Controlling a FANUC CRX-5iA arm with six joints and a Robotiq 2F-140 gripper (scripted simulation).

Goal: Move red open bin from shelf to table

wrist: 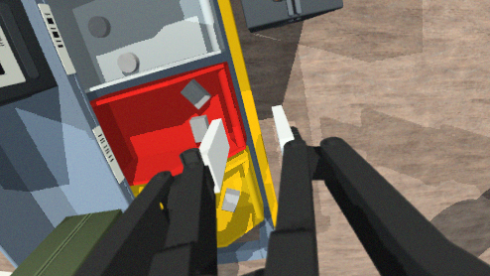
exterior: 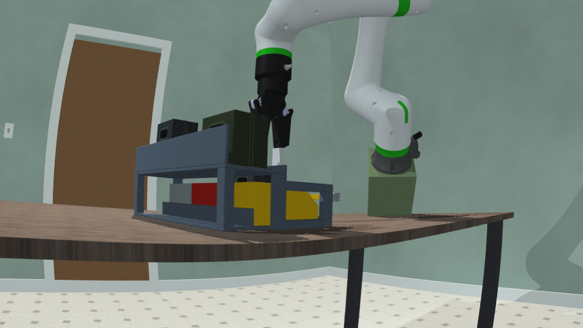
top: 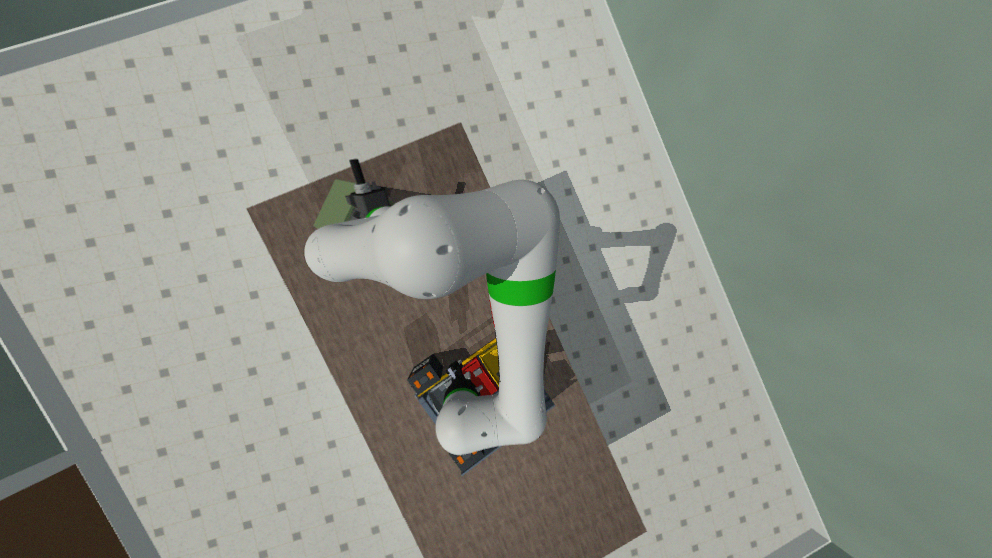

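0 steps look done: red bin sits in the shelf while the tool hovers above, half-closed, empty.

shelf sits mid-table, arm's pedestal off at its 3 o'clock, boxy case on top

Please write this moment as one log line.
phase: approach | jaws: part open, empty, over red bin | bin: on shelf, parts inside
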